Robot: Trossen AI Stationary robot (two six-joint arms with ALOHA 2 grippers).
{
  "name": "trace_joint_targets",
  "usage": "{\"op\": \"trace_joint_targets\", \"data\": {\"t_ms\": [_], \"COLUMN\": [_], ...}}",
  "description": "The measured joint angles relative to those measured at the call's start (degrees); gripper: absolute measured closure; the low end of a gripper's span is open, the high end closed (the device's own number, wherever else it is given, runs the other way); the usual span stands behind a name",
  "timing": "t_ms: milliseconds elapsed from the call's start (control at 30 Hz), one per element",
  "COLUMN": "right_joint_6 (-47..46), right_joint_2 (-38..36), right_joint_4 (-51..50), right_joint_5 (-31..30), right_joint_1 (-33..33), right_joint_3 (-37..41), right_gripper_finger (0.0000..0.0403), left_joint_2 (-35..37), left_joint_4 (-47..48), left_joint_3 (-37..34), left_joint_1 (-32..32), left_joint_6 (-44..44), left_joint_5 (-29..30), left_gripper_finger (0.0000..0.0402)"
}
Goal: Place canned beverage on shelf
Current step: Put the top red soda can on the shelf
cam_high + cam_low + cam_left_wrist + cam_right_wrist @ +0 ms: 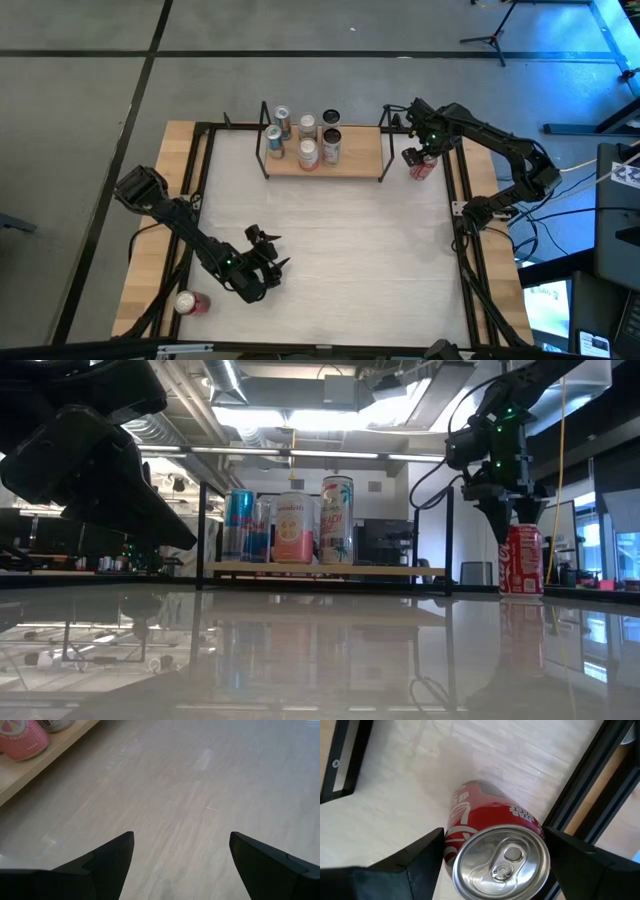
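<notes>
Over an upright red can (492, 840) at the surface's far right edge, the right gripper (420, 158) is closed around its top. Lifting onto the shelf (355, 160) remains; the left gripper (266, 250) waits open.

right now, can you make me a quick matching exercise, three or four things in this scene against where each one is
Things:
1. red cola can
2. pink can
3. left gripper
4. right gripper

Places:
a. on the shelf
b. open above bare tabletop, near the front
c. upright on the table, just right of the shelf
d. fingers closed on the cola can's top

Pairs: 1-c, 2-a, 3-b, 4-d
</notes>
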State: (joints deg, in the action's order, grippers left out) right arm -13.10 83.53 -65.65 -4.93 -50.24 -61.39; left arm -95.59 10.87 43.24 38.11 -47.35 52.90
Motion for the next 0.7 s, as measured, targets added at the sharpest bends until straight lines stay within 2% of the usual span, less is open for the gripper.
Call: {"op": "trace_joint_targets", "data": {"t_ms": [333, 467, 567, 700], "right_joint_6": [-0.8, -1.7, -1.4, -1.6], "right_joint_2": [0.0, 0.3, 0.3, 0.3], "right_joint_4": [0.2, 0.2, -0.2, -0.1], "right_joint_5": [-2.6, -2.7, 0.6, 0.5], "right_joint_1": [0.0, 0.0, -0.1, 0.0], "right_joint_3": [0.1, 1.6, 3.4, 5.2], "right_gripper_finger": [0.0082, 0.005, 0.0024, 0.0005], "left_joint_2": [0.0, 0.0, 0.0, 0.0], "left_joint_4": [-0.1, -0.4, -0.5, -0.5], "left_joint_3": [0.0, 0.0, 0.0, 0.0], "left_joint_1": [0.0, 0.0, 0.0, 0.0], "left_joint_6": [0.0, 0.0, 0.0, 0.0], "left_joint_5": [-0.4, -1.6, -1.6, -1.6], "left_gripper_finger": [0.0083, 0.0083, 0.0083, 0.0083]}}
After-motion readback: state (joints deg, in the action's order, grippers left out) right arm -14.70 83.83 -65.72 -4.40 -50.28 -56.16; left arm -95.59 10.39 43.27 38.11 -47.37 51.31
